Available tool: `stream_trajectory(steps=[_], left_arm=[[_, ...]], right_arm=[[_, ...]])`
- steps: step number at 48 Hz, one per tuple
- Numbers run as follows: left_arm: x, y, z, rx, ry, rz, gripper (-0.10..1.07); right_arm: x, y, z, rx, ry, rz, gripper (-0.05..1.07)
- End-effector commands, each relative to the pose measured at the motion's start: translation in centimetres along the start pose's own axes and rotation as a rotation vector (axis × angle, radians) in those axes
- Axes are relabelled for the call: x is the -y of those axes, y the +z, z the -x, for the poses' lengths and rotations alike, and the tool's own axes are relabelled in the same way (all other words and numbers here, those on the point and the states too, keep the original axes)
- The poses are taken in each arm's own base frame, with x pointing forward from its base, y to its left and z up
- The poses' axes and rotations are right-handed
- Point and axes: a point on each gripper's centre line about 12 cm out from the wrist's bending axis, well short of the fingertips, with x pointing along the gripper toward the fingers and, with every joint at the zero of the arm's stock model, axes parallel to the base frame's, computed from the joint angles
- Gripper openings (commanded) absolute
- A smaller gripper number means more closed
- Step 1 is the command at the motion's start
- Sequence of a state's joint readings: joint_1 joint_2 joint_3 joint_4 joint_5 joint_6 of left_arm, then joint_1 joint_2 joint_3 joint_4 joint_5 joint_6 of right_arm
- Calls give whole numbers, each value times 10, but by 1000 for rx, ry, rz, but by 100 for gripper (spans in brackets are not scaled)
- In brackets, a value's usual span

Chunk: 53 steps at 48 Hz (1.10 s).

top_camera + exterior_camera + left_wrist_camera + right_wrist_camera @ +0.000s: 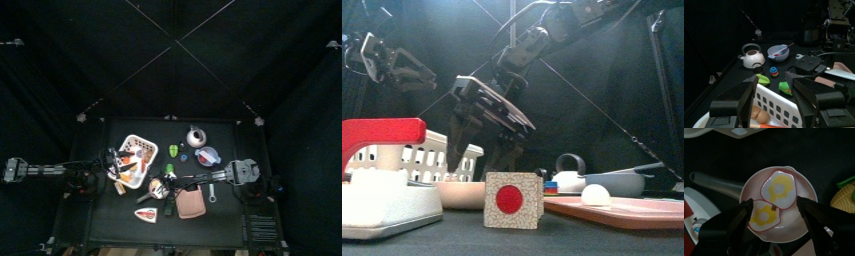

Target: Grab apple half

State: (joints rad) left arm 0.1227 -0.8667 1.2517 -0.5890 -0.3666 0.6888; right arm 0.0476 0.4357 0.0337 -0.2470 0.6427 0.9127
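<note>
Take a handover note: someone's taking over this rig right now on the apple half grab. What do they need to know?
Right gripper: jaws wide open, empty, poised over the pale bowl.
Left gripper: jaws open, empty, parked above the white basket.
Apple half: lies cut face up in that bowl, beside a second similar piece. It sits below the right jaws and is not gripped.
Done: right arm lined up over the bowl.
Left: lower, close on the apple half, lift.
</note>
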Motion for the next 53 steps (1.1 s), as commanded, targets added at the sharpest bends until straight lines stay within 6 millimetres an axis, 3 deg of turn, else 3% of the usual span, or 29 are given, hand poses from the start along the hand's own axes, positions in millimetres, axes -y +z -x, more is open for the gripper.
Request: stream_trajectory(steps=[1, 30, 53], left_arm=[[-1, 5, -1, 16, 4, -2, 86], [-1, 5, -1, 17, 8, -2, 86], [-2, 4, -1, 12, 10, -2, 86]], right_arm=[[-6, 13, 13, 33, 9, 2, 99], [-7, 12, -7, 19, -17, 18, 99], [-7, 14, -10, 33, -26, 40, 97]])
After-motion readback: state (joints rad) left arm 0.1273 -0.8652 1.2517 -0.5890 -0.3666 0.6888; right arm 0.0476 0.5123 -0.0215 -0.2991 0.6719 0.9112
